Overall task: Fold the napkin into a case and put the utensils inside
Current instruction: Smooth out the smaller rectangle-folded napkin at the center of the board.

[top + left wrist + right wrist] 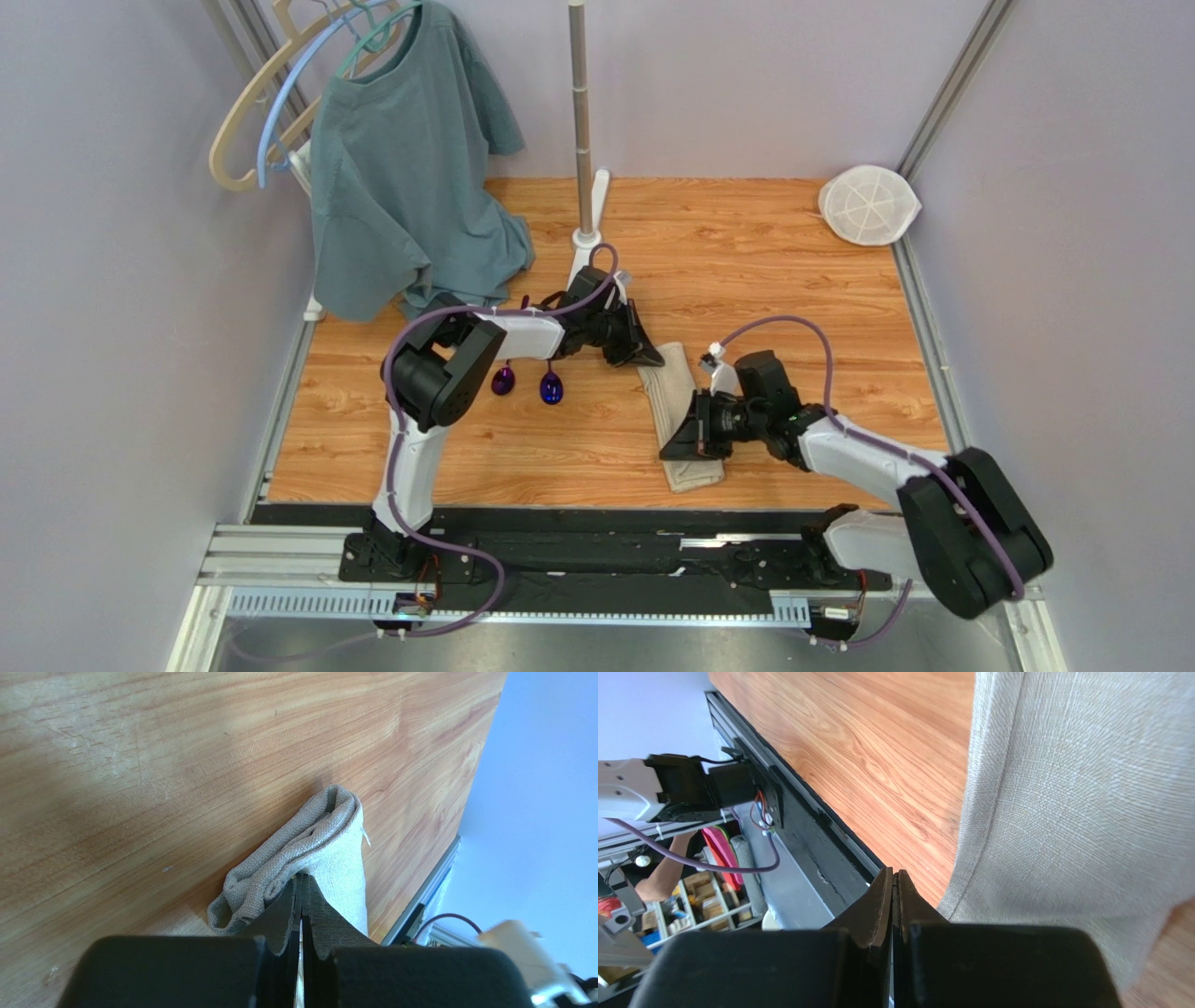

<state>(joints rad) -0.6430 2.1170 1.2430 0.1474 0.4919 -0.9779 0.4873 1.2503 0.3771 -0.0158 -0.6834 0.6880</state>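
The napkin (673, 381) lies folded into a narrow oblong case on the wooden table, running from far to near. My left gripper (648, 359) is shut, its tips resting against the cloth's layered far end (319, 836), with no cloth between the fingers (281, 913). My right gripper (675, 450) is also shut and empty, hovering just left of the napkin's hemmed edge (1074, 798) near its near end. The utensils, two spoons with purple bowls (502, 380) (551, 388), lie left of the napkin, their handles partly hidden under the left arm.
A grey-green T-shirt (400, 154) hangs on hangers at the far left. A metal pole (579, 112) on a white base stands at the back centre. A white mesh disc (868, 205) lies at the far right corner. The black rail (561, 539) borders the near edge.
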